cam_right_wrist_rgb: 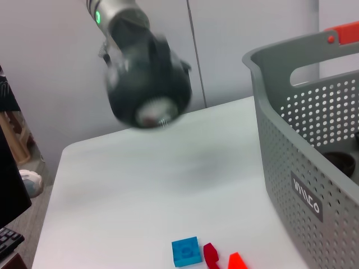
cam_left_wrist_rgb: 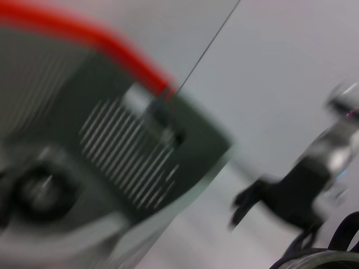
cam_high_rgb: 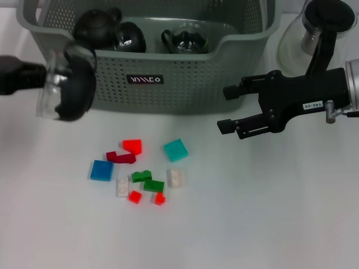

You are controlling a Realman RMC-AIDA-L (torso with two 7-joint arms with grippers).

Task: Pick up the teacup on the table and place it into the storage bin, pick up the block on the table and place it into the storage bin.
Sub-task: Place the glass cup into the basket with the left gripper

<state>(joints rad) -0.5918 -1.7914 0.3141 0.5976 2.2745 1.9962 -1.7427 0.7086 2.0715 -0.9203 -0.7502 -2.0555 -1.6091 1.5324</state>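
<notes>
The grey-green storage bin [cam_high_rgb: 168, 84] stands at the back of the table and holds dark teacups and small pots [cam_high_rgb: 129, 37]. My left gripper [cam_high_rgb: 67, 92] hovers, blurred by motion, at the bin's front left corner. A dark round shape sits at its tip, and I cannot tell whether that is a teacup. Several small blocks lie in front of the bin, among them a red block [cam_high_rgb: 132, 146], a blue block [cam_high_rgb: 101, 170] and a teal block [cam_high_rgb: 175, 149]. My right gripper [cam_high_rgb: 227, 107] is open and empty, right of the bin and above the table.
A glass vessel with a black lid [cam_high_rgb: 314, 28] stands at the back right, behind my right arm. The right wrist view shows the bin's wall [cam_right_wrist_rgb: 303, 168], the blue block [cam_right_wrist_rgb: 186, 251] and the left arm's dark end [cam_right_wrist_rgb: 148, 84] over the white table.
</notes>
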